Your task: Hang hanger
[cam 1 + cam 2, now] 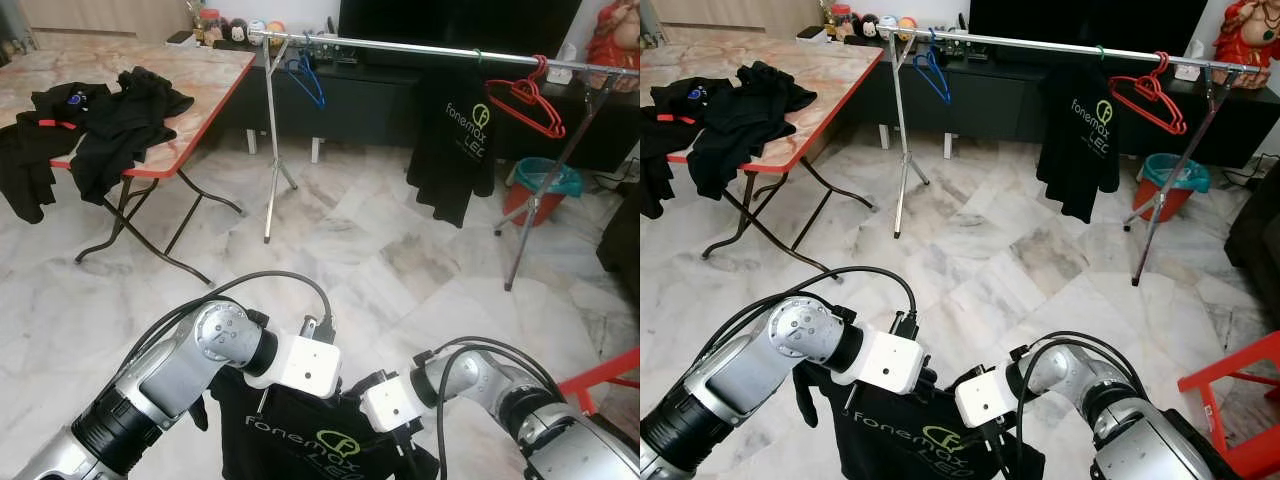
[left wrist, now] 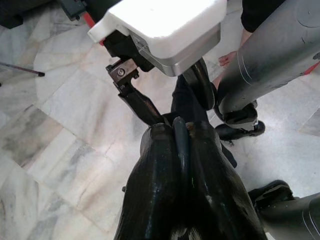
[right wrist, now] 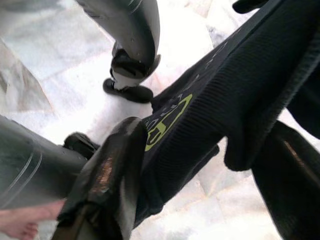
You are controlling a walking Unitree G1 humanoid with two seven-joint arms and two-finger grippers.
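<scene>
The black T-shirt (image 1: 910,435) with its green logo, presumably on a hanger that cannot be made out, hangs low before the robot between both grippers. The left gripper (image 2: 181,145) is closed on a thin dark edge at its top; the right gripper (image 3: 195,165) is open around the fabric. The rail (image 1: 440,48) stands well apart, carrying another black shirt (image 1: 452,150), a red hanger (image 1: 528,100) and a blue hanger (image 1: 308,78).

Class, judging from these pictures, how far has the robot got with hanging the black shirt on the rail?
Done: one black shirt already hangs on the rail, beside a red hanger and a blue hanger.
In hand: the left gripper holds another shirt low in front of the robot, well short of the rail.
Left: carrying it over and hanging it. More black clothes lie on the table.
</scene>
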